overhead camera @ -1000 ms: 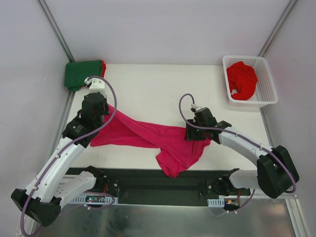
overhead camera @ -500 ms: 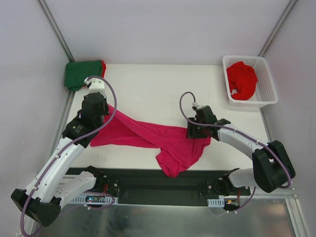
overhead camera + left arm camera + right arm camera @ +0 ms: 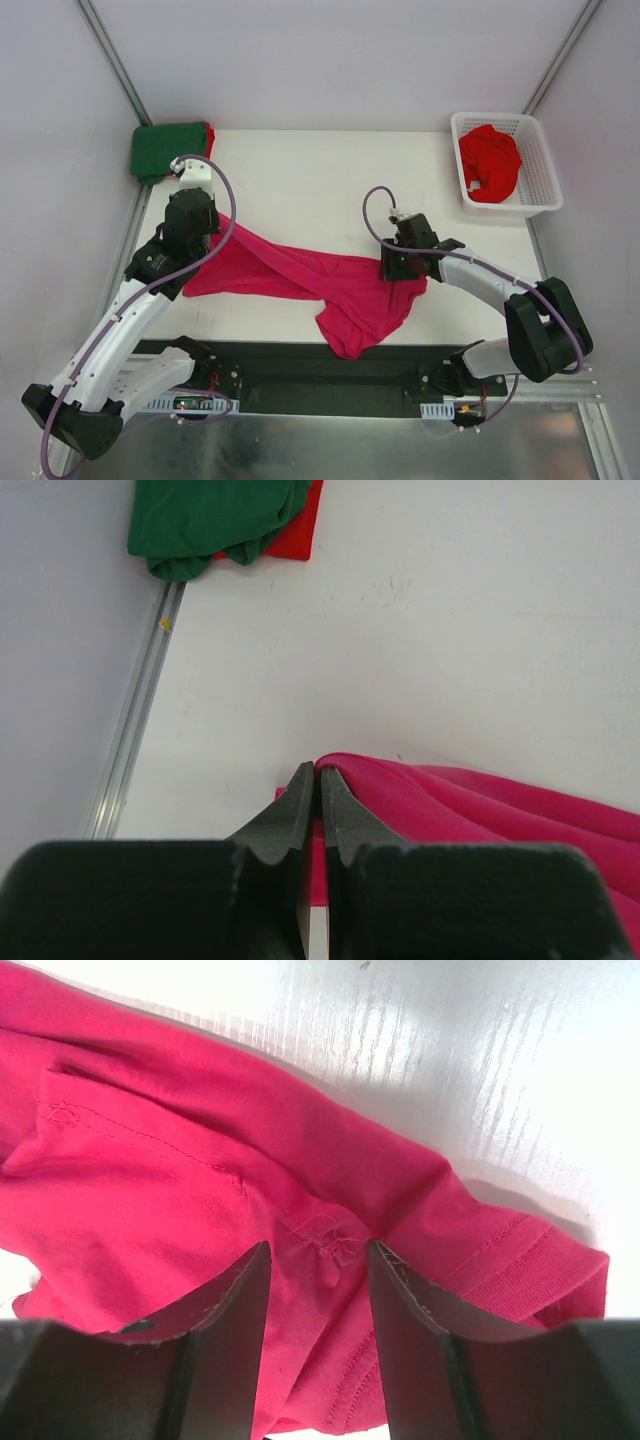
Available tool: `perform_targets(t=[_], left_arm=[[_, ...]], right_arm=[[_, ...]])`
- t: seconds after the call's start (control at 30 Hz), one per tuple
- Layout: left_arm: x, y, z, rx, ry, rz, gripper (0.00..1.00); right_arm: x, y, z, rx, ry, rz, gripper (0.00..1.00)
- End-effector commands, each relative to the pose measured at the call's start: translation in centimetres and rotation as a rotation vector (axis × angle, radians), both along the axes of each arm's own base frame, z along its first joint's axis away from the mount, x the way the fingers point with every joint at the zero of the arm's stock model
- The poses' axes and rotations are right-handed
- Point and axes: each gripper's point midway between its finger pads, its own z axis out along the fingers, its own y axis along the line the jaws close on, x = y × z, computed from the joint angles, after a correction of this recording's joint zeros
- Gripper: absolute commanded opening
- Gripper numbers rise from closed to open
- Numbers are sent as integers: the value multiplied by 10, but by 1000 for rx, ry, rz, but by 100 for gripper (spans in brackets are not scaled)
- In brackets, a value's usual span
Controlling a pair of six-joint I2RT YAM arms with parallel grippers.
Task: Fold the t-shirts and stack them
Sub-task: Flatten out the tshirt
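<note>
A magenta-pink t-shirt [image 3: 300, 270] lies crumpled across the near part of the table, its lower end hanging toward the front edge. My left gripper [image 3: 320, 770] is shut on a raised fold at the shirt's left edge [image 3: 470, 805]. At the shirt's right end, my right gripper [image 3: 318, 1250] stands open and presses down on the cloth, a stitched seam [image 3: 330, 1232] bunched between its fingers. A folded dark green t-shirt [image 3: 168, 148] lies on a red one [image 3: 209, 135] at the far left corner. Another red t-shirt [image 3: 490, 162] sits crumpled in the basket.
The white lattice basket [image 3: 540, 190] stands at the far right corner. A metal rail [image 3: 135, 720] runs along the table's left edge beside the wall. Bare white tabletop [image 3: 300, 180] lies beyond the pink shirt.
The right arm's elbow has swung nearer its gripper, which stays on the shirt's right end with its jaws slightly narrower. The left arm and the shirt hold still.
</note>
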Motion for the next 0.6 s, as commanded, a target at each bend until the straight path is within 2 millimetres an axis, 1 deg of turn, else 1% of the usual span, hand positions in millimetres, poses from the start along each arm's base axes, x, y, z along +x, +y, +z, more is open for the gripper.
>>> perform_targets(t=[0.0,0.07,0.1,0.17,0.2,0.27,0.33,0.47,0.5,0.57], left_arm=[[-1,8,10,6,-39,28,0],[-2,9,8,10,-35,30,0],[-2,9,9,9,-38,31,0],[-3,10,8,10,-39,34,0],[-3,10,7,11,-37,34,0],[-4,11,6,13,-34,37,0],[-4,12,7,11,-37,39,0],[-5,13,9,17,-42,39,0],[-6,14,11,21,-45,44,0],[-6,16,15,26,-54,47,0]], right_arm=[[16,11,13,39,-45,20,44],[15,11,12,41,-40,19,40],[15,11,11,42,-38,18,34],[14,12,10,41,-35,24,25],[14,11,10,41,-35,23,15],[14,12,10,43,-34,27,3],[14,12,12,45,-38,27,1],[14,9,26,47,-65,20,1],[15,6,39,47,-95,13,1],[16,4,56,43,-127,15,1]])
